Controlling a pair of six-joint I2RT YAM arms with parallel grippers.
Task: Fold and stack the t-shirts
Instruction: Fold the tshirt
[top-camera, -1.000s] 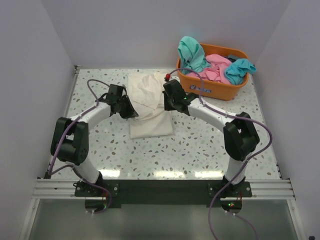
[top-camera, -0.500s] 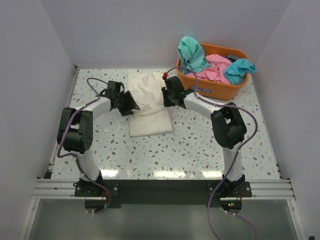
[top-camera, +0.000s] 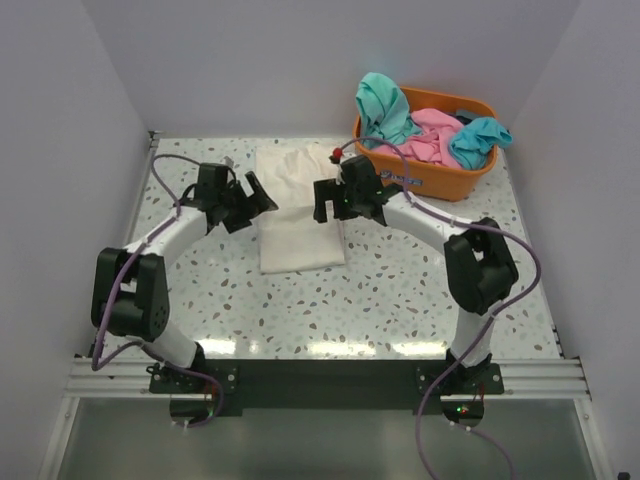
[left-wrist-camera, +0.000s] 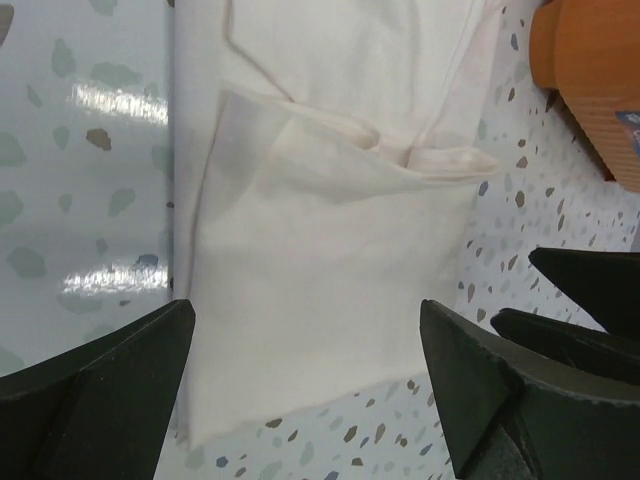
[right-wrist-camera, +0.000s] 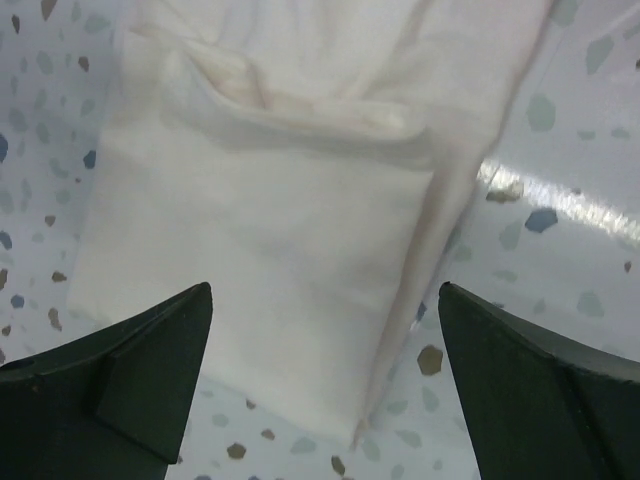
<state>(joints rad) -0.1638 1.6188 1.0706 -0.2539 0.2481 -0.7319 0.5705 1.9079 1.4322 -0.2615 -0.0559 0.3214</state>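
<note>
The orange basket (top-camera: 432, 180) is smooth moulded plastic, a rounded rectangle with a rolled rim, standing at the back of the speckled terrazzo-pattern table (top-camera: 400, 290). A small blue-and-white label (top-camera: 405, 178) sits on its front wall, but its writing is too small to read. Crumpled teal t-shirts (top-camera: 381, 106) and a pink t-shirt (top-camera: 430, 137) are heaped inside, spilling over the rim.

Just left of the basket, flat on the table, lies the cream-white t-shirt (top-camera: 298, 208), folded into a long narrow rectangle. Up close, the cream-white t-shirt (left-wrist-camera: 320, 270) is soft, matte cloth, with one layer doubled over another. A puckered cross fold runs over its middle, and the end away from the basket is a smooth flat panel with a straight hem (right-wrist-camera: 250, 300). The crease seems faintly pink-tinged, though that may be shadow.

The right gripper (top-camera: 322, 202) hangs at the shirt's edge nearer the basket, and the left gripper (top-camera: 262, 195) at the edge farther from it. Both have matte black, wedge-shaped fingers. In the wrist views the left gripper (left-wrist-camera: 310, 390) and the right gripper (right-wrist-camera: 325, 370) are spread wide above the cloth.
</note>
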